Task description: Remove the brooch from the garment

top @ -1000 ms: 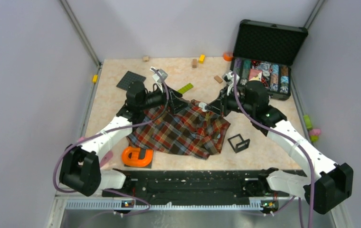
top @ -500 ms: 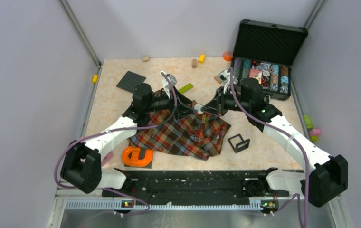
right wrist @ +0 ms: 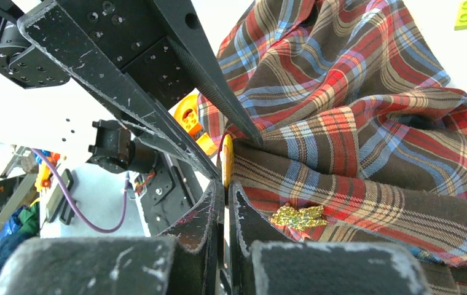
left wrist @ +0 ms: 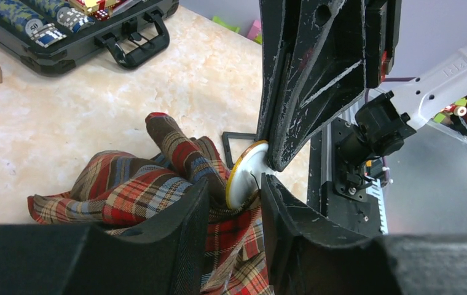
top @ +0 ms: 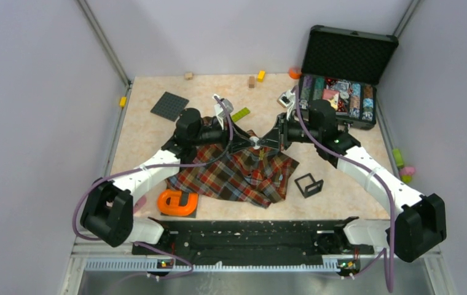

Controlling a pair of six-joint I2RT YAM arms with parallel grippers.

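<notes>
My right hand is pinched almost closed on the rim of the brooch, which stands on edge in the air, clear above the garment; I hold it so, I judge, for my left hand to work on the disc, already off the cloth; my left hand sits part open in the air at the brooch, likely to take hold of the brooch or its pin, though whether it bites I cannot tell; the garment lies crumpled on the pale marbled counter; an open case of poker chips sits far right; plain lilac walls close the cell.
</notes>
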